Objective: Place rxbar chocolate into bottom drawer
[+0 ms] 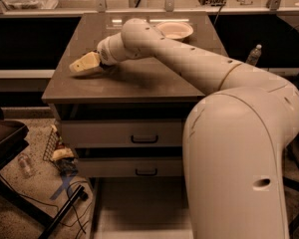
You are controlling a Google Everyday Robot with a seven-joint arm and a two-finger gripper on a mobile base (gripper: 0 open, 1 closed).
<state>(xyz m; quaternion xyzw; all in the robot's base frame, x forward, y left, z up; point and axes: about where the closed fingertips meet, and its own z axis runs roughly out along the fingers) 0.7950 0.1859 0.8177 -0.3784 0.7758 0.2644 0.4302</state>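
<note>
My gripper (84, 64) is at the end of the arm, low over the left part of the brown cabinet top (139, 81), pointing left. I see no black rxbar chocolate; only a dark shadow lies under the gripper, so the bar is hidden or out of view. The bottom drawer (134, 205) is pulled out below the two upper drawers, and its pale floor shows beside my arm's large base. What is in it is partly hidden by the arm.
A white round bowl (174, 30) stands at the back of the cabinet top. The two upper drawers (144, 139) with dark handles are shut. A water bottle (254, 54) stands at the right. Cables and clutter (62, 156) lie on the floor at the left.
</note>
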